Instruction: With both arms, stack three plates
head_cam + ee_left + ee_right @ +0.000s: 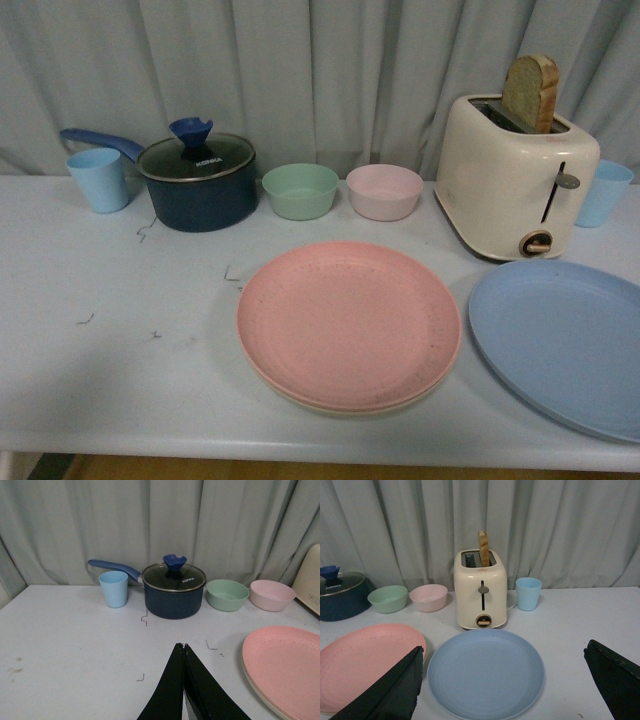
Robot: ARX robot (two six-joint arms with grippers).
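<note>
pink plate (348, 322) already on cream plate (330, 410) | blue plate (565, 340) beside, not yet stacked | my right hand (504, 651) spread wide to take it | my left hand (184, 650) closed, idle

Pleated pale grey curtain (320, 70) behind a white desk (120, 380); wood-toned floor (300, 470) below its front edge.

Open table (110, 350) left of pink plate (348, 322), toaster (515, 175) just behind blue plate (565, 345)
</note>
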